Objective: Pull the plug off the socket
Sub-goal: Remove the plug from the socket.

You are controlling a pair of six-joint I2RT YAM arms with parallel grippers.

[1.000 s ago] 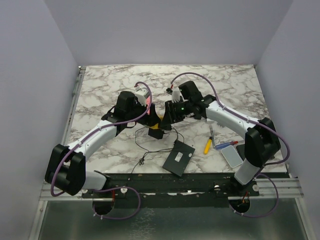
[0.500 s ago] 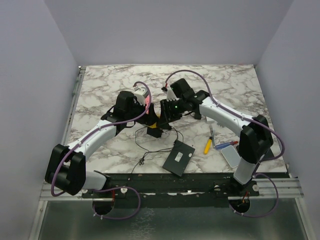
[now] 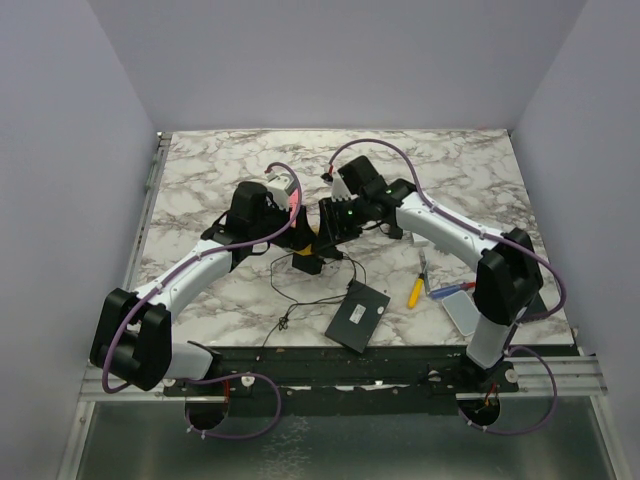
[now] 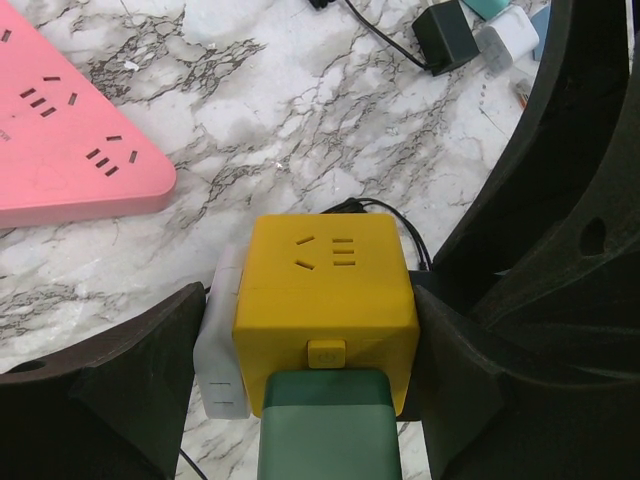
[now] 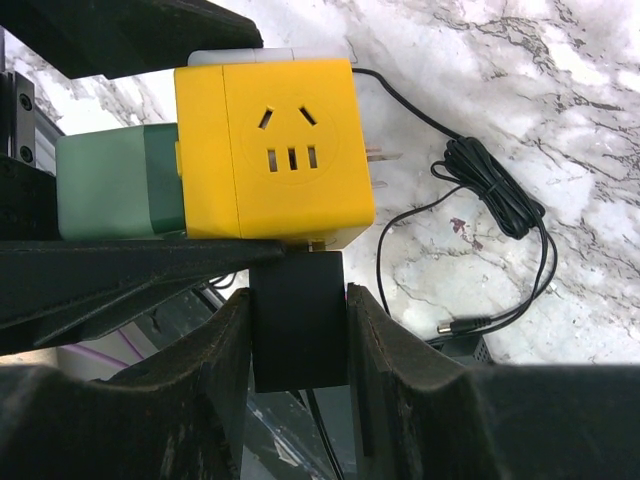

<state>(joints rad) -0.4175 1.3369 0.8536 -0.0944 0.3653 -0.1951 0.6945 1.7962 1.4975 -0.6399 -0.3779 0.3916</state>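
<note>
A yellow cube socket (image 4: 325,295) sits between my left gripper's (image 4: 320,372) fingers, which are shut on it; one finger (image 4: 130,385) presses a white plug (image 4: 220,350) on the cube's side. A green plug (image 4: 330,430) sticks out of the face nearest the camera. My right gripper (image 5: 298,335) is shut on a black plug (image 5: 298,310) that sits against another face of the cube (image 5: 275,150). In the top view both grippers meet at the cube (image 3: 316,232) at mid-table.
A pink power strip (image 4: 60,140) lies close by. A black adapter (image 3: 311,266) with a coiled thin cable (image 5: 490,200) lies just below the cube. A black flat box (image 3: 357,315), a yellow-handled tool (image 3: 414,292) and a white pad (image 3: 464,312) lie near the front edge.
My right arm has shifted slightly left, keeping its gripper against the cube. The left arm and the cube have hardly moved.
</note>
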